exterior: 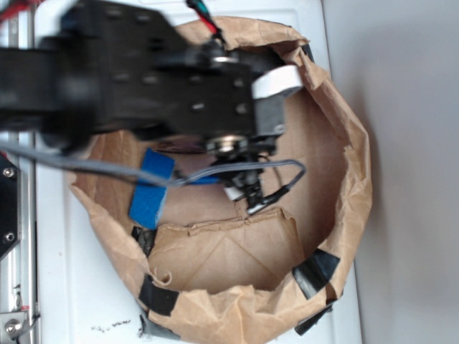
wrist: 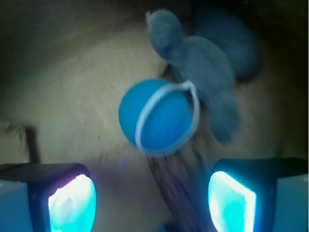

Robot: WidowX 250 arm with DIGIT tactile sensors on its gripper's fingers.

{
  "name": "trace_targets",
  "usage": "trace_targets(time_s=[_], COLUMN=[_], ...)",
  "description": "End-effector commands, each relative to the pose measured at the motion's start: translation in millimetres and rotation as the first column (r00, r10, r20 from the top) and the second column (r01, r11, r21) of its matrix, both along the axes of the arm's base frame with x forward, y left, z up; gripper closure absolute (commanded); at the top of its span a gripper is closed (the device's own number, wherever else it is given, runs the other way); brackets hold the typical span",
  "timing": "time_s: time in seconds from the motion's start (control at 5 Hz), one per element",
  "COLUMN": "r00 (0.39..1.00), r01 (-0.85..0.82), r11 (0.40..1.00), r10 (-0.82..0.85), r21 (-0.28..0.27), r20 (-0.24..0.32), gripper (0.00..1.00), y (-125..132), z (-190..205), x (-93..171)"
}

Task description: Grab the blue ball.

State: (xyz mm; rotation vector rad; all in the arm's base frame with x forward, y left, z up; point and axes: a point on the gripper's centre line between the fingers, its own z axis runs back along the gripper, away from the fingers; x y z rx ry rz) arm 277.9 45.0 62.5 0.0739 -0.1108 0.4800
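In the wrist view the blue ball (wrist: 157, 117), round and teal-blue with a thin white loop line, lies on the brown paper floor ahead of my gripper (wrist: 152, 200). The two fingers (wrist: 72, 200) glow cyan and stand wide apart with nothing between them. The ball is beyond the fingertips and a little above their midline in the picture. A grey plush mouse toy (wrist: 203, 63) touches the ball's far right side. In the exterior view the black arm (exterior: 143, 79) reaches over the paper bag and hides the ball.
A brown paper bag (exterior: 337, 179) with rolled-down walls and black tape patches holds everything. A flat blue sponge (exterior: 152, 188) lies at its left inside. A grey cable (exterior: 237, 172) loops under the arm. The bag stands on a white surface (exterior: 72, 287).
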Motion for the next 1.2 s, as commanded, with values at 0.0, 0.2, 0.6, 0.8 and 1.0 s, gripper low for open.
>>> trace_targets(time_s=[0.0, 0.2, 0.6, 0.8, 1.0], r00=[0.991, 0.984, 0.973, 0.978, 0.987], r01=[-0.120, -0.178, -0.226, -0.195, -0.139], r11=[0.990, 0.977, 0.961, 0.971, 0.988], r10=[0.116, 0.175, 0.214, 0.182, 0.133], r21=[0.074, 0.113, 0.161, 0.139, 0.071], r20=[0.063, 0.040, 0.086, 0.097, 0.088], gripper=[0.00, 0.00, 1.00, 1.00, 1.00], y=[26, 26, 27, 26, 27], z=[-5, -21, -26, -15, 15], x=[46, 57, 56, 49, 36])
